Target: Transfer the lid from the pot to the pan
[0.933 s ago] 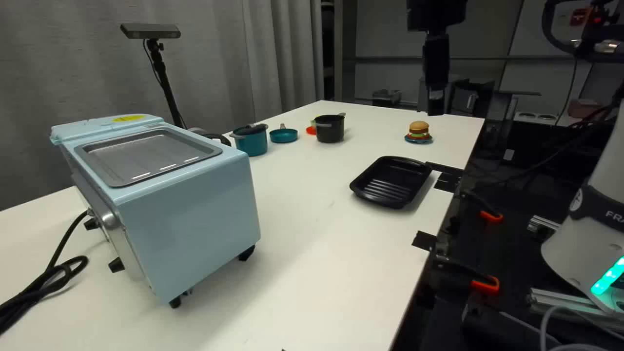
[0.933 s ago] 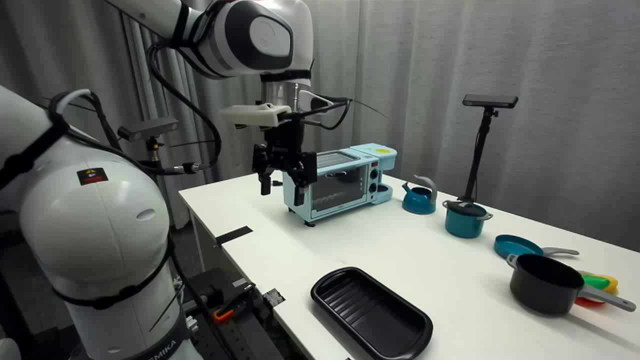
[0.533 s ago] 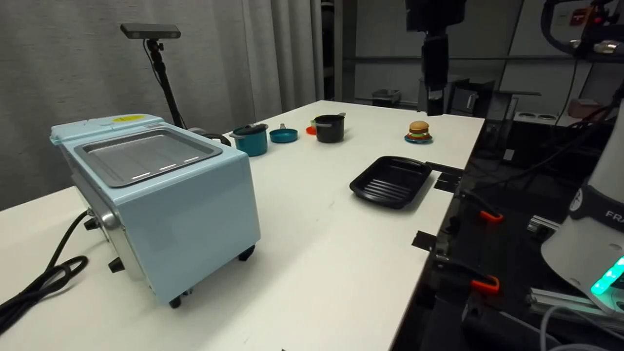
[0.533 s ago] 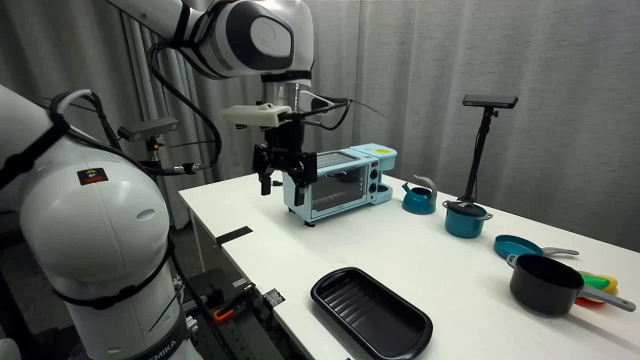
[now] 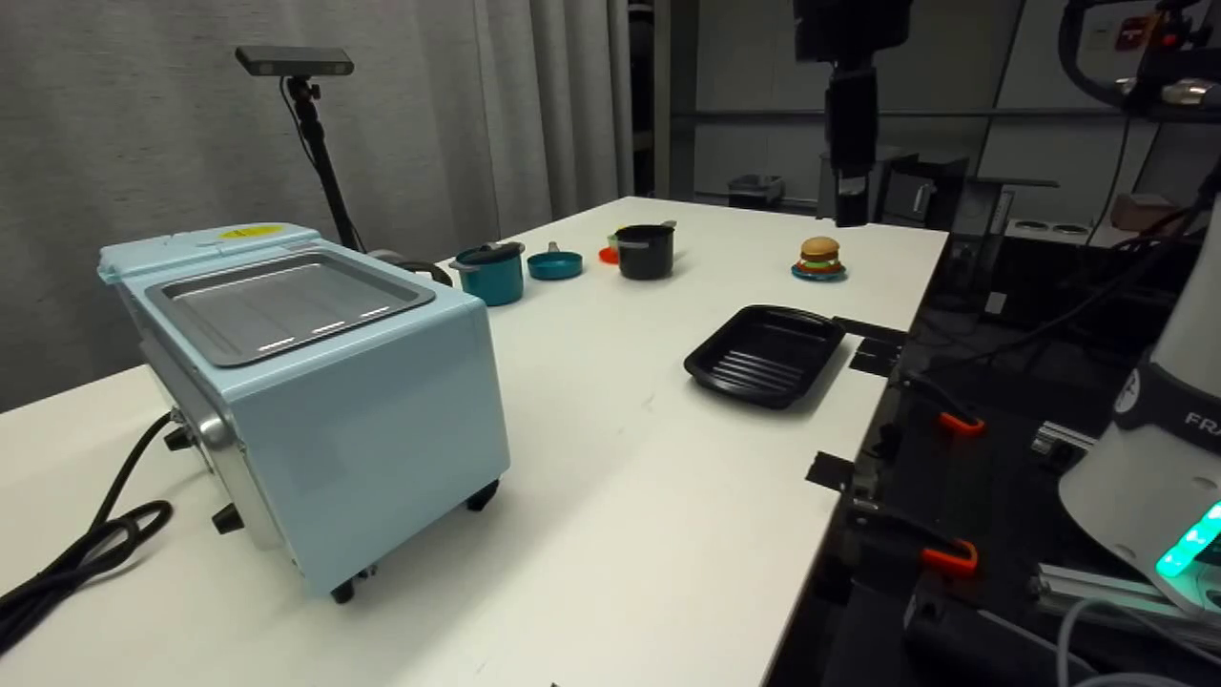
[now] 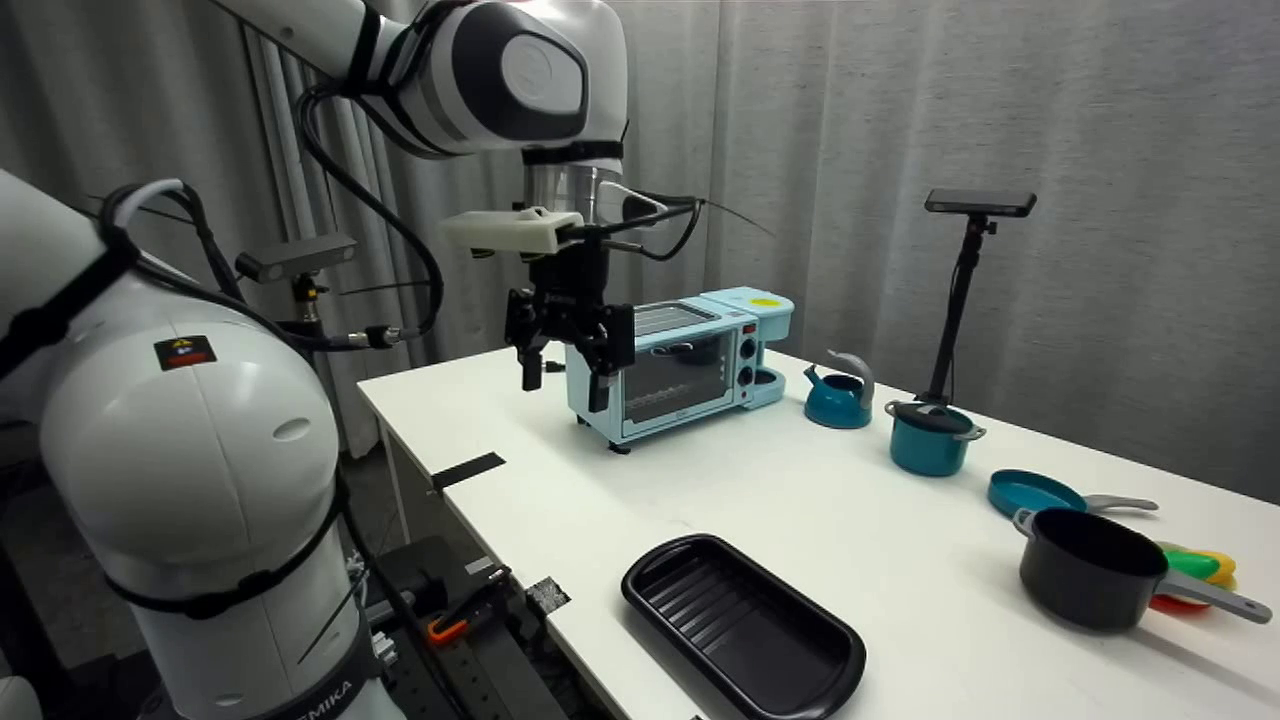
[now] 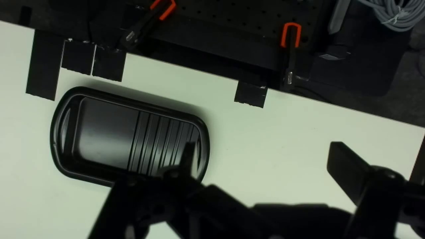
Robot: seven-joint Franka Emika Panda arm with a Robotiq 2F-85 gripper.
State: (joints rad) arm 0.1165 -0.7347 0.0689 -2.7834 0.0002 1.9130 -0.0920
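In both exterior views, find the lid point(image 6: 930, 416) seated on the pot point(image 6: 928, 452), left of the pan point(image 6: 1030, 493). Note the claw point(image 6: 566, 385) above the table point(image 6: 800, 510), with fingers point(image 7: 347, 171) spread wide. Find the burger point(image 5: 819, 254), far right, in an exterior view alone. In the wrist view, see the tray point(image 7: 106, 132) partly behind a finger. Treat the bright pieces point(image 6: 1192, 563) behind the saucepan point(image 6: 1085, 575) as hard to identify.

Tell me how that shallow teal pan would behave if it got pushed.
The teal pan would probably slide rather than tip, being low-walled and wide. Pushing its long grey handle would likely swivel it, since that sticks out to one side. It looks stiff, its round outline showing no sag.
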